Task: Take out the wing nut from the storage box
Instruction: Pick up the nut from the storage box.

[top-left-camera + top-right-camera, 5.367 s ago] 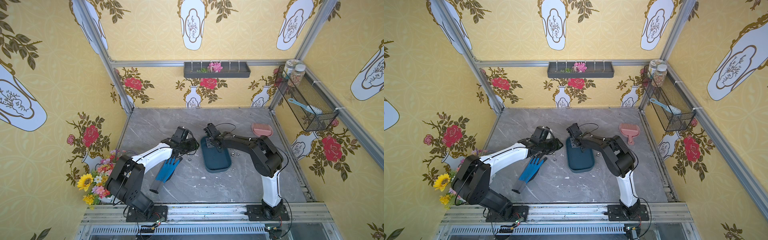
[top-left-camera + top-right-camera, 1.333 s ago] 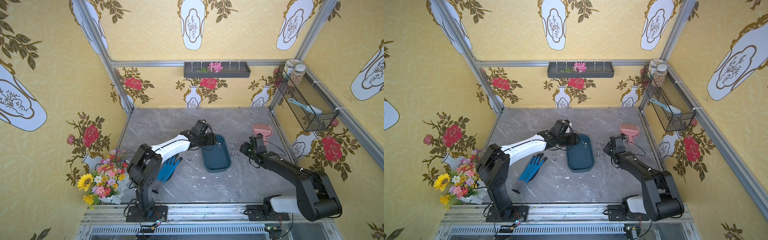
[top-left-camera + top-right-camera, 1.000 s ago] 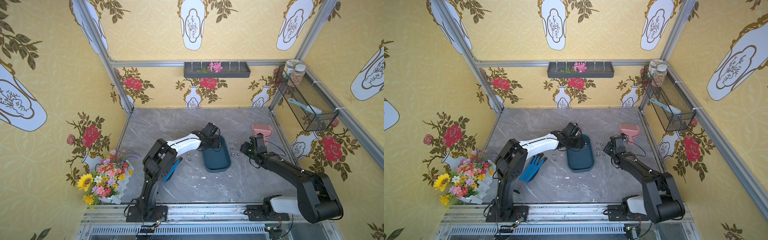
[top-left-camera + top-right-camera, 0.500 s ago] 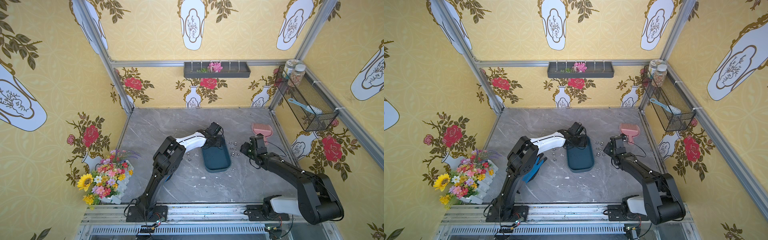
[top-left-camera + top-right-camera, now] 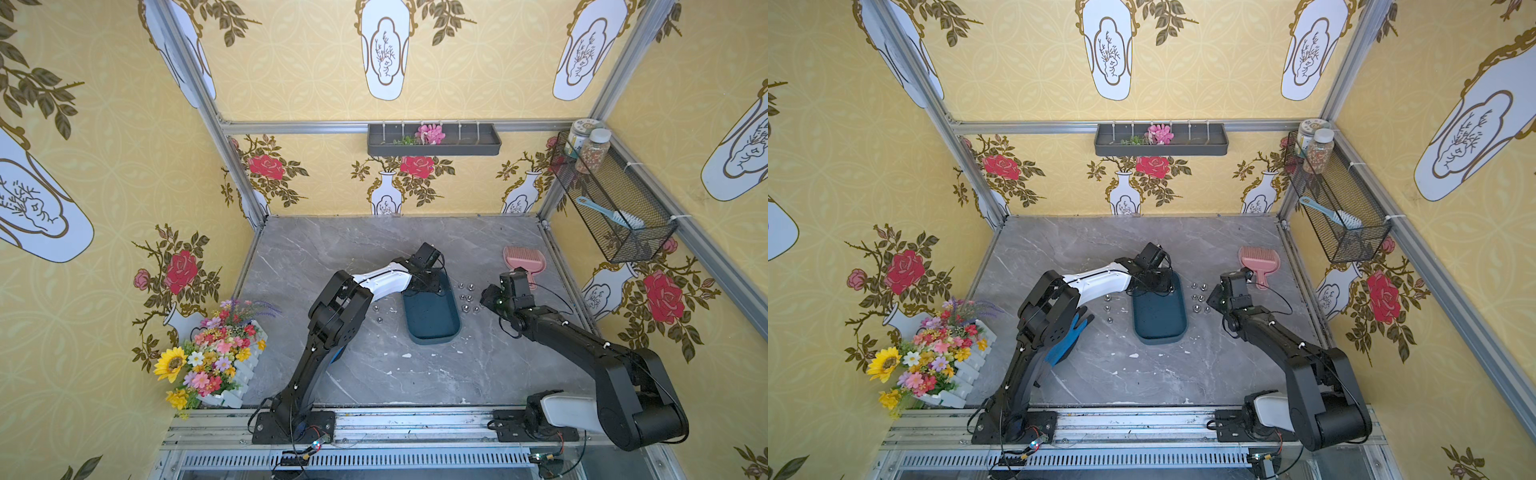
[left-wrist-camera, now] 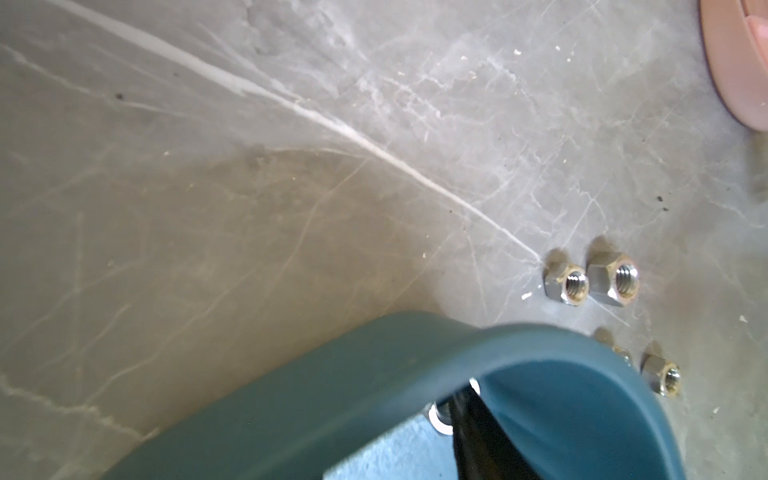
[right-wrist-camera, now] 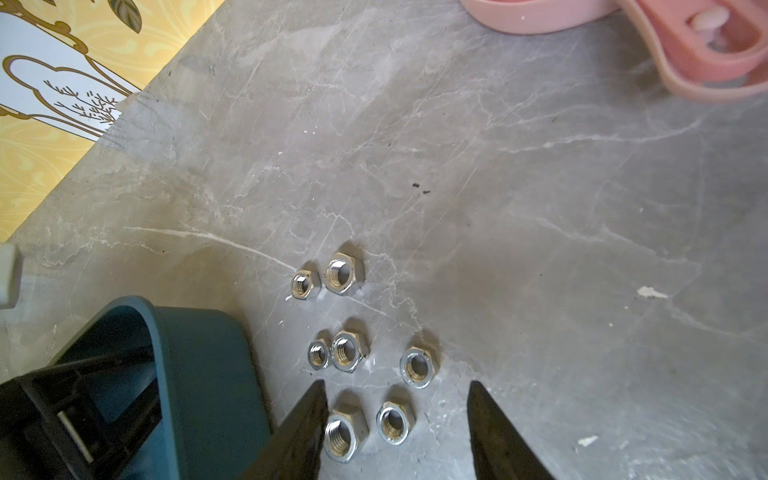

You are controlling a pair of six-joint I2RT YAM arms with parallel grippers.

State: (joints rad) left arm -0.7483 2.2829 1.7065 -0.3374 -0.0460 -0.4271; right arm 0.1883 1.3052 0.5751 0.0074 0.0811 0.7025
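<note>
Storage box (image 5: 432, 320): nearly emptied, as judged.
Left gripper (image 5: 434, 289): found inside its far end; jaws part open.
Right gripper (image 7: 395, 388): parted, empty, held above hex nuts (image 7: 344, 273) laid outside.
Wing nut (image 6: 440, 417): presumed to be the silvery piece seen inside the box beside the left gripper; removal judged outstanding.

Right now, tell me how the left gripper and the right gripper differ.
The left gripper reaches inside the storage box at its far end; the right gripper hangs outside it, over nuts. The right gripper's jaws stand open and empty; the left gripper's are mostly hidden. Both are black.
</note>
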